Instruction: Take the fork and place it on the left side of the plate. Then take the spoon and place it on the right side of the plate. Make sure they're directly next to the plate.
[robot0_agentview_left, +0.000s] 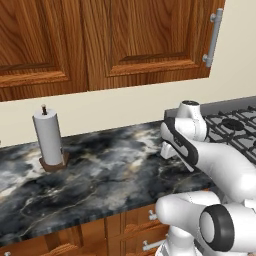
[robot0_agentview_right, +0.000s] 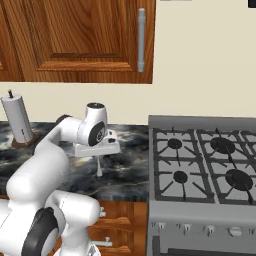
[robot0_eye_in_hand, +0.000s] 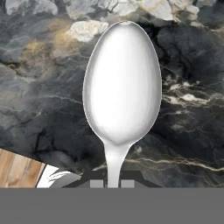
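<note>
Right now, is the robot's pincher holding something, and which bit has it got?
Yes. The gripper is shut on the small all-silver spoon, pinching its thin handle, bowl pointing away.

Spoon (robot0_eye_in_hand: 121, 83) hanging below gripper (robot0_agentview_right: 99, 159) above counter (robot0_agentview_left: 115, 170), stove (robot0_agentview_right: 205, 170) to its right

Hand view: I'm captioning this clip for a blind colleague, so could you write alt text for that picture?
The spoon, all silver, hangs from the shut pincer, its oval bowl pointing away from the camera and its thin handle running down between the fingertips. Behind it lies the dark marbled countertop, with a strip of wooden floor at the lower left.
</note>
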